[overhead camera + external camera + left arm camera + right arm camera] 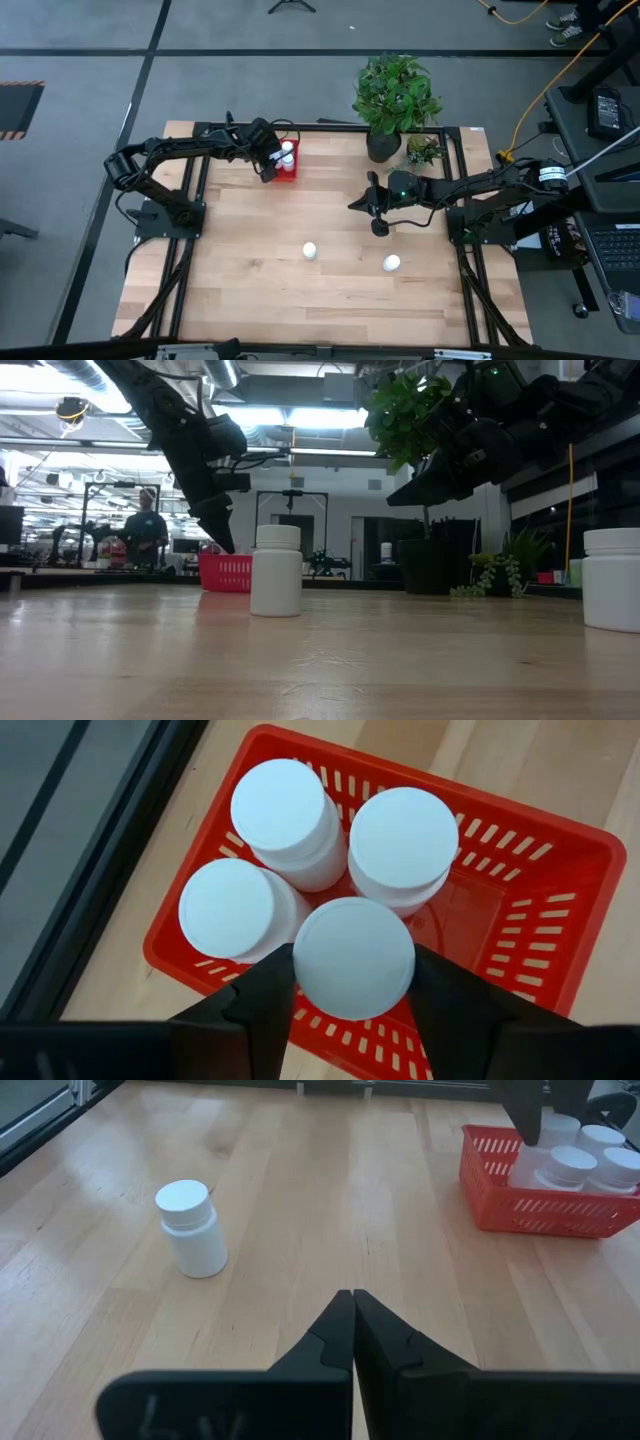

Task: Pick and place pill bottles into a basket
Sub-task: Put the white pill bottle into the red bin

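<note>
Potted plant (395, 100) beside red basket (291, 172)

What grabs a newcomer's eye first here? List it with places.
The red basket at the table's far left edge, with four pill bottles upright inside. The left gripper straddles the fourth bottle. Two more bottles stand on the near table, and the right gripper hovers shut mid-table.

You see a light wooden table (250, 290), and at its far edge stands a leafy green plant (395, 92) in a dark pot (382, 146), with a smaller green plant (424, 151) just beside that pot. Beyond the table, a person (145, 530) stands in the room, and a yellow cable (560, 75) runs over the grey floor to the side of the potted plant.
</note>
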Tool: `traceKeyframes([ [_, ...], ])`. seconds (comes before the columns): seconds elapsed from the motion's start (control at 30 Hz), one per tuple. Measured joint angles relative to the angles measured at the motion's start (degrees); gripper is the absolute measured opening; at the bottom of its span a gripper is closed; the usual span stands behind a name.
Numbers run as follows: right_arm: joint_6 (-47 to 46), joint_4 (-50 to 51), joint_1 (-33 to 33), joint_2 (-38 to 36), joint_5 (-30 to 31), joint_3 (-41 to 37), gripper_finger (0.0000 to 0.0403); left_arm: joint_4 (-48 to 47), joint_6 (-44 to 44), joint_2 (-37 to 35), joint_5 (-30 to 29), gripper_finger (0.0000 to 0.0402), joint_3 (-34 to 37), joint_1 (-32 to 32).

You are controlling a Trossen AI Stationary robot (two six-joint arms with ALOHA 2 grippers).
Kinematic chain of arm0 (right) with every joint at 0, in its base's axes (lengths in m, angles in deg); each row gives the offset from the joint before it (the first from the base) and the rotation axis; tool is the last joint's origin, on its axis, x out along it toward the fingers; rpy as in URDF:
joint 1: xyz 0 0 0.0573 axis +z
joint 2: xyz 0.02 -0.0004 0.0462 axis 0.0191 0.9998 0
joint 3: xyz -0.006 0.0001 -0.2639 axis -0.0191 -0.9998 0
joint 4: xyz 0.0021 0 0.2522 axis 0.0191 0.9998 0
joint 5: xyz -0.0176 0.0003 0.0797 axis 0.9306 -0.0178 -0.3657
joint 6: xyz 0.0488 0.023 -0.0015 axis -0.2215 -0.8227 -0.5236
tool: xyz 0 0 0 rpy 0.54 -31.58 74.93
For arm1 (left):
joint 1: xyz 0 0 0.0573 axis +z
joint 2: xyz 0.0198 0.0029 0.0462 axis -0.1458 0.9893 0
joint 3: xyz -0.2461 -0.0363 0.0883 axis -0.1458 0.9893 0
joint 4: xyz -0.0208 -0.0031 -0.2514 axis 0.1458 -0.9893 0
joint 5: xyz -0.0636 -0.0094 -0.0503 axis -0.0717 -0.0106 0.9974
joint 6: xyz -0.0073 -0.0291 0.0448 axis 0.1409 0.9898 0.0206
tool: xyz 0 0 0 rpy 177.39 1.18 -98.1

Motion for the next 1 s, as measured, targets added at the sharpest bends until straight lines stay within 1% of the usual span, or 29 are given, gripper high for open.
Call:
traceKeyframes([
  [0.17, 0.00, 0.00, 0.00, 0.00, -0.01, 0.00, 0.0004, 0.00, 0.02, 0.00, 0.00, 0.0189, 0.00, 0.00],
  [0.47, 0.00, 0.00, 0.00, 0.00, -0.01, 0.00, 0.0004, 0.00, 0.11, 0.02, -0.15, 0.0189, 0.00, 0.00],
  [0.7, -0.01, 0.00, 0.00, 0.00, -0.01, 0.00, 0.0004, 0.11, -0.04, 0.02, -1.66, 0.0190, 0.00, 0.00],
  [1.0, -0.02, 0.00, 0.00, 0.00, -0.01, 0.00, 0.0004, 2.75, -0.87, 0.04, -1.60, 0.0189, 0.02, 0.00],
])
